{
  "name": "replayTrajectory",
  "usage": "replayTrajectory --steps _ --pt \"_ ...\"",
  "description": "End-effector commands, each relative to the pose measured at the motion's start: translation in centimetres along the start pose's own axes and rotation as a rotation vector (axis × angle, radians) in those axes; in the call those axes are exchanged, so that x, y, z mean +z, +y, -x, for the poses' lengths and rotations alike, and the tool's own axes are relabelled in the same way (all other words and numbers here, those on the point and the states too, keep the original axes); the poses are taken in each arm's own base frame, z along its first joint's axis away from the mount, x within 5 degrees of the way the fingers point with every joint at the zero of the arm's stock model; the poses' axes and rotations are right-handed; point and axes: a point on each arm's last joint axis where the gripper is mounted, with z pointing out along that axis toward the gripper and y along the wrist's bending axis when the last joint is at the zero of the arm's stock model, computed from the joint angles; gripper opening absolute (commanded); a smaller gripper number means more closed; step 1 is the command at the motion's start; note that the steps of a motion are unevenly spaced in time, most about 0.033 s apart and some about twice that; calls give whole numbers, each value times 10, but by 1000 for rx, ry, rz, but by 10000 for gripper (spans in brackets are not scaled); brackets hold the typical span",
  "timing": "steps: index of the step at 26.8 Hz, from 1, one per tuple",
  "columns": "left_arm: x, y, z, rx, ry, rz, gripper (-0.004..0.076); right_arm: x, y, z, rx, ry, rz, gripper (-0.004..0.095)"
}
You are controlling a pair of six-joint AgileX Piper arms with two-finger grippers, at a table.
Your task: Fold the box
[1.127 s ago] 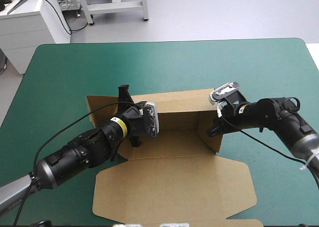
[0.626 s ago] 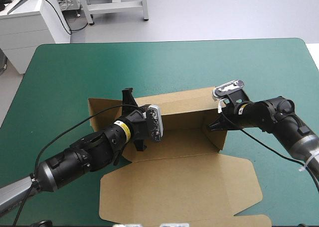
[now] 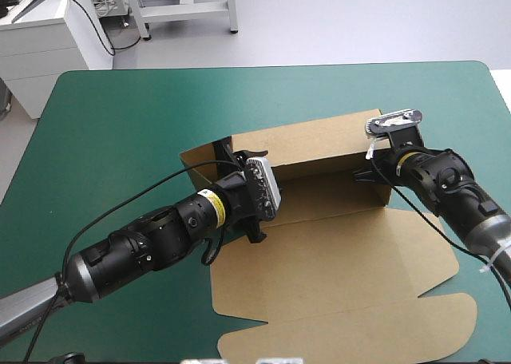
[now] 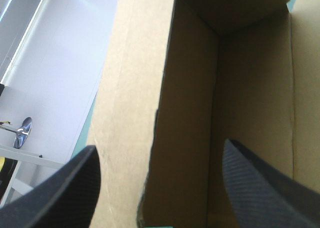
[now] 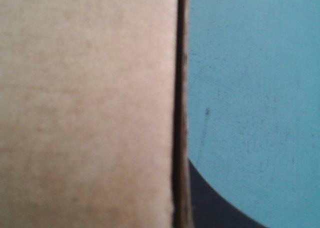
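Reaching low: straddling a raised wall of the box (image 3: 319, 144) with left gripper (image 4: 160, 145) jaws wide; pinching its end wall in right gripper (image 3: 371, 172) jaws.

Left claw (image 4: 160, 144) reaches forward, spread wide, while right claw (image 3: 368, 171), angled inward, is pinched nearly closed.

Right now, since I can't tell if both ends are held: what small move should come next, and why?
Probably shut the left tool on the wall of the box between its fingers: they stand apart, one outside, one inside the tray, while the right tool looks shut on the box's right end wall.
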Motion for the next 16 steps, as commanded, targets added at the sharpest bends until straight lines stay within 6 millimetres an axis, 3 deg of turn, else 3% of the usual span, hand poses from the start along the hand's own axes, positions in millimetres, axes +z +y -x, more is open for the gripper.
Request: replayTrajectory --steps 1,4,6,7,8,16 --pt "-17 12 28 -15 -118 41 465 -16 -5 18 7 -129 -7 -19" --pt "-21 10 39 -7 -135 29 349 -16 -5 17 9 -126 -7 -19" --pt "-25 8 46 5 -128 20 181 -16 -5 17 10 -124 -6 -19" --pt "-28 9 50 6 -114 19 43 -16 -5 17 10 -124 -6 -19" --pt "-31 11 53 20 -106 25 1 -16 -5 17 10 -126 -6 -19" --pt "-52 37 65 -7 30 -33 20 -16 -5 17 18 -125 -1 -19"
